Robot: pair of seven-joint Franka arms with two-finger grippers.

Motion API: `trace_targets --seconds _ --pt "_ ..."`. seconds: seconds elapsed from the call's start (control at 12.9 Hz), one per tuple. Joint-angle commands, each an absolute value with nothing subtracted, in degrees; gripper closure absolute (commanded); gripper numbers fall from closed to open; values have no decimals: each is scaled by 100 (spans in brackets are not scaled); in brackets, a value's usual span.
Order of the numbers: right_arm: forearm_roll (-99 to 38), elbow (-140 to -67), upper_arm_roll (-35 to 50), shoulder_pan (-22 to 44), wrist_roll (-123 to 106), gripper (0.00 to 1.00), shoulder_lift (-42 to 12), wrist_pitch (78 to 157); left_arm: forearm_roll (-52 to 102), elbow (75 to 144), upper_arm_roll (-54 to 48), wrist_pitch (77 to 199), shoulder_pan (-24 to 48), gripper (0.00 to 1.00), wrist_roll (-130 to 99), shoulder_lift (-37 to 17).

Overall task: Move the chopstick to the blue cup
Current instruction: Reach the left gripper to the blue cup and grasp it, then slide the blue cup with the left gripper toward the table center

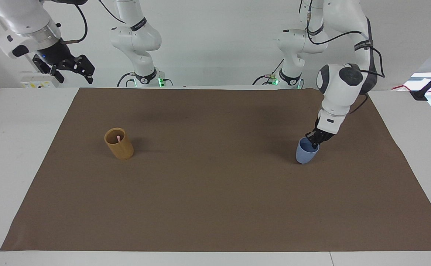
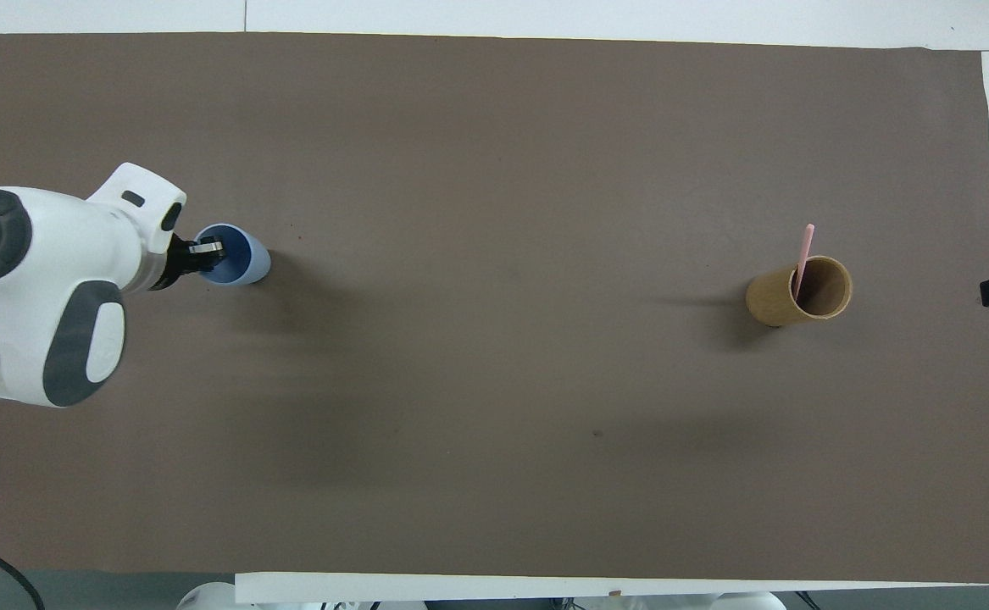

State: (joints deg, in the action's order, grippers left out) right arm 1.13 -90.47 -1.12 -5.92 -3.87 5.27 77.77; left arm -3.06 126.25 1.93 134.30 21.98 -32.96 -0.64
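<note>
1. One thin pale-pink chopstick is standing tilted in the tan cylindrical cup, toward the right arm's end of the brown paper mat.
2. The left gripper is pinching the rim of the small light-blue plastic cup, well apart from the chopstick.
3. The right gripper is waiting with fingers spread, raised off the mat's edge.

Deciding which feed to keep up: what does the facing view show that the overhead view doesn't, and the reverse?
Facing only: both arms' bases, and the right gripper open, raised off the mat's corner, waiting.
Overhead only: the chopstick's length leaning out of the tan cup; the facing view shows just its tip.
Both: the left gripper shut on the blue cup's rim, and the brown mat.
</note>
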Motion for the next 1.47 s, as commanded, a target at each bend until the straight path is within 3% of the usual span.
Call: trace_targets --seconds 0.0,0.23,0.39,1.16,1.24,1.31,1.39 --pt "18 -9193 -79 -650 -343 0 642 7849 -299 12052 264 13526 3151 100 -4434 -726" --pt "18 -9193 -79 -650 -343 0 642 7840 -19 10972 264 13089 3839 100 -5149 -1431" --pt "18 -9193 -79 -650 -343 0 642 7849 105 10610 264 12894 4051 100 -5264 -1695" --pt "26 -9211 -79 -650 -325 0 650 7814 -519 10582 281 11962 4096 99 -5353 -1775" --pt "26 -9211 -79 -659 -308 0 650 7718 -519 10599 281 11979 4096 84 -5326 -1775" --pt "35 -9263 -79 -650 -308 0 676 7699 -519 10600 273 12023 4096 44 -5326 -1775" --pt "35 -9325 -79 -650 -325 0 720 7708 -519 10591 281 12032 4104 13 -5326 -1775"
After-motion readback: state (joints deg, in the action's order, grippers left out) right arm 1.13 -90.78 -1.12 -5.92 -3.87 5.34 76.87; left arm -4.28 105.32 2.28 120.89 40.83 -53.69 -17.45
